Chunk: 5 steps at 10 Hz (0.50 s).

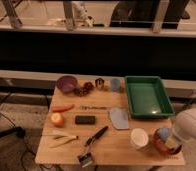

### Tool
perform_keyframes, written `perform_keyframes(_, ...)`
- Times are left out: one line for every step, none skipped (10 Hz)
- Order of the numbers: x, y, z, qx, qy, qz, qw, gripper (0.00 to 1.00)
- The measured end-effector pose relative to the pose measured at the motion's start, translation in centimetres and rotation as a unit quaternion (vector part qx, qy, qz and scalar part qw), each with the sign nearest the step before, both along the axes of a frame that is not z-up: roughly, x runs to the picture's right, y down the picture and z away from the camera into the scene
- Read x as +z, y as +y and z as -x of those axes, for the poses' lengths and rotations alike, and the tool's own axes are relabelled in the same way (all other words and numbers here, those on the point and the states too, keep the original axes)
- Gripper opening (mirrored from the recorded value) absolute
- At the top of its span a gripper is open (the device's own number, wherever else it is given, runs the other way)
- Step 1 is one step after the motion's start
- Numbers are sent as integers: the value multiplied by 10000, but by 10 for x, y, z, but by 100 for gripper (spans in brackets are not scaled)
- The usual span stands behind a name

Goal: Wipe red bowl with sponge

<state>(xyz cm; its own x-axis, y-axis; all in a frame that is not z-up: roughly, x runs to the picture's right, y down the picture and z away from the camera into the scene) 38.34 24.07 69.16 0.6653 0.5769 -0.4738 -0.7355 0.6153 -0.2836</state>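
Observation:
The red bowl (162, 146) sits at the table's front right corner, just right of the white cup (139, 138). The light-blue sponge (163, 133) with a yellowish side is inside the bowl, at its top. My white arm (191, 125) comes in from the right edge, and my gripper (173, 142) is held above the bowl. The arm hides the bowl's right rim.
A green tray (147, 96) stands at the back right. A blue-grey cloth (119, 118), a black block (85, 119) and a black brush (92, 148) lie mid-table. A purple bowl (66, 83), a carrot (63, 107), an orange (57, 119) and small cups (114, 84) are to the left and back.

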Motion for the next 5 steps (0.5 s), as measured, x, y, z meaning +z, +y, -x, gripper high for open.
perform_keyframes(0,-1,-1,-21,31,-3,10000,1)
perform_keyframes(1,-1,-2,-14,36,4,10000,4)
perform_keyframes(1,1,-4,4,37,47,10000,11)
perform_keyframes(0,2,-7,10,40,70,10000,22)
perform_keyframes(0,3,-8,17,49,95,9999,32)
